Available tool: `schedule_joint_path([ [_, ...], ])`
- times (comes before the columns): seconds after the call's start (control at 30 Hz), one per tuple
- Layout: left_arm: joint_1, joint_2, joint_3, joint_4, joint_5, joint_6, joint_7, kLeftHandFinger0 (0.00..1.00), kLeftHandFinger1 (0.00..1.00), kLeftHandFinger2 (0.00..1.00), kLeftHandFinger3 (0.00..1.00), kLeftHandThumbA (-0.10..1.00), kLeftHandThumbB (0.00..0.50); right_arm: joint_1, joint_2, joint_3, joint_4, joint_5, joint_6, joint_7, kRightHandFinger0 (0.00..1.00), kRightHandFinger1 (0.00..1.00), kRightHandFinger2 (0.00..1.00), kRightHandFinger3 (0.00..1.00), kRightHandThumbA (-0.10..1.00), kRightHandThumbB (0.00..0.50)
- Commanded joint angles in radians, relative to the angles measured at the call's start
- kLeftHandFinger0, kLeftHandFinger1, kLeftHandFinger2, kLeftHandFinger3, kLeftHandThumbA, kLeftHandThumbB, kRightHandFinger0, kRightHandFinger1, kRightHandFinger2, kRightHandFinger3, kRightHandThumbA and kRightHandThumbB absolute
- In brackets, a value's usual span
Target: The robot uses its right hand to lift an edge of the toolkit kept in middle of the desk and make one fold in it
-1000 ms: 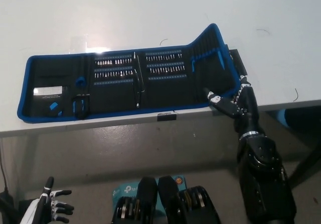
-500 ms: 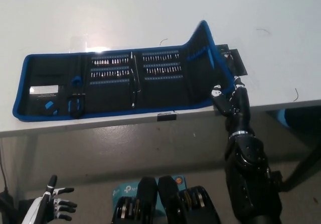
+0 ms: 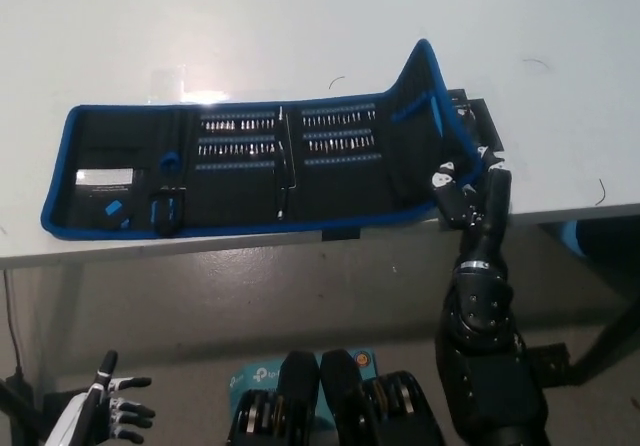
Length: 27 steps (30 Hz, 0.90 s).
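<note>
— Head view, far left first: what's down there?

— White left hand (image 3: 110,416) resting low at the lower left, well below the desk (image 3: 300,26), fingers spread, holding nothing.

— And on the desk?

— The toolkit (image 3: 270,171), a black roll with blue edging, lies open across the middle, near the front edge. Its left panel carries a white label (image 3: 107,177), too small to read, and a few blue pieces. Rows of small bits (image 3: 238,138) fill the middle panels, with a slim driver (image 3: 282,166) lying between them.

— Anything in the way on the right?

— The toolkit's right end panel (image 3: 420,96) stands tilted up off the desk. The black right hand (image 3: 470,191) sits at that panel's lower corner, fingers curled against the blue edge. A black strip (image 3: 478,121) lies just behind the raised panel.

— Any readable writing?

— A teal box (image 3: 300,371) on the floor shows partial "tp-" lettering.
</note>
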<state>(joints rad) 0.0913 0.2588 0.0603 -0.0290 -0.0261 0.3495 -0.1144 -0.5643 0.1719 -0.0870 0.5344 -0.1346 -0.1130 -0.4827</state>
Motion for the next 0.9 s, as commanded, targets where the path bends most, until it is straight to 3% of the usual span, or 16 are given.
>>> schedule_joint_path([
  [0.0,0.014,0.020,0.002,-0.038,-0.002,0.001,-0.016,0.48,0.48,0.42,0.63,1.00,0.500,-0.036,-0.008,0.025,-0.037,-0.083,-0.075,-0.065,0.00,0.00,0.00,0.30,-0.10,0.074],
  [0.1,0.016,0.026,-0.001,-0.041,0.004,0.004,-0.018,0.50,0.50,0.43,0.65,1.00,0.500,-0.048,-0.024,0.053,-0.048,-0.112,-0.093,-0.054,0.00,0.00,0.00,0.32,-0.10,0.073],
  [0.17,0.011,0.033,0.000,-0.040,0.005,0.006,-0.021,0.50,0.50,0.44,0.67,1.00,0.500,-0.084,-0.056,0.104,-0.088,-0.178,-0.019,-0.023,0.00,0.00,0.04,0.35,-0.10,0.077],
  [0.2,0.011,0.033,0.000,-0.041,0.005,0.008,-0.022,0.51,0.51,0.44,0.67,1.00,0.500,-0.094,-0.065,0.118,-0.099,-0.191,0.000,-0.012,0.00,0.00,0.00,0.35,-0.10,0.078],
  [0.23,0.005,0.038,-0.003,-0.032,0.006,0.005,-0.025,0.51,0.51,0.44,0.65,1.00,0.500,-0.134,-0.092,0.176,-0.129,-0.262,0.079,0.021,0.00,0.00,0.07,0.38,-0.10,0.106],
  [0.33,0.000,0.041,-0.005,-0.026,0.002,0.001,-0.031,0.51,0.52,0.46,0.65,1.00,0.500,-0.177,-0.120,0.248,-0.141,-0.308,0.137,0.066,0.00,0.00,0.09,0.42,-0.10,0.136],
  [0.37,-0.001,0.040,-0.006,-0.024,0.005,-0.006,-0.030,0.48,0.49,0.43,0.66,1.00,0.500,-0.203,-0.137,0.297,-0.137,-0.335,0.146,0.110,0.00,0.00,0.03,0.43,-0.10,0.129],
  [0.4,-0.001,0.041,-0.008,-0.023,0.007,-0.008,-0.031,0.48,0.48,0.43,0.67,1.00,0.500,-0.222,-0.145,0.331,-0.125,-0.354,0.154,0.129,0.00,0.00,0.01,0.42,-0.10,0.144],
  [0.43,-0.001,0.036,-0.007,-0.026,0.006,-0.006,-0.028,0.47,0.47,0.43,0.67,1.00,0.500,-0.230,-0.153,0.353,-0.119,-0.355,0.149,0.139,0.00,0.00,0.00,0.40,-0.10,0.237],
  [0.47,-0.001,0.035,-0.007,-0.027,0.006,-0.006,-0.028,0.46,0.47,0.42,0.66,1.00,0.500,-0.242,-0.159,0.393,-0.119,-0.380,0.181,0.168,0.00,0.00,0.00,0.44,-0.10,0.156],
  [0.5,-0.003,0.035,-0.010,-0.022,0.008,-0.015,-0.028,0.45,0.46,0.42,0.66,1.00,0.500,-0.255,-0.171,0.462,-0.132,-0.430,0.232,0.235,0.00,0.00,0.00,0.47,-0.10,0.158],
  [0.6,-0.005,0.033,-0.012,-0.018,0.006,-0.015,-0.030,0.49,0.48,0.44,0.65,1.00,0.500,-0.262,-0.198,0.572,-0.107,-0.497,0.232,0.278,0.00,0.00,0.00,0.48,-0.10,0.188],
  [0.73,-0.004,0.036,-0.016,-0.033,0.008,0.001,-0.032,0.51,0.50,0.46,0.66,1.00,0.500,-0.239,-0.221,0.703,-0.070,-0.577,0.237,0.301,0.00,0.00,0.03,0.44,-0.10,0.200],
  [0.8,-0.005,0.034,-0.015,-0.035,0.009,0.006,-0.029,0.51,0.50,0.45,0.67,1.00,0.500,-0.216,-0.230,0.754,-0.052,-0.598,0.243,0.320,0.00,0.00,0.00,0.46,-0.10,0.179],
  [0.87,-0.012,0.033,-0.016,-0.036,0.008,0.002,-0.030,0.50,0.49,0.44,0.66,1.00,0.500,-0.193,-0.246,0.791,-0.057,-0.617,0.237,0.325,0.00,0.00,0.00,0.46,-0.10,0.203],
])
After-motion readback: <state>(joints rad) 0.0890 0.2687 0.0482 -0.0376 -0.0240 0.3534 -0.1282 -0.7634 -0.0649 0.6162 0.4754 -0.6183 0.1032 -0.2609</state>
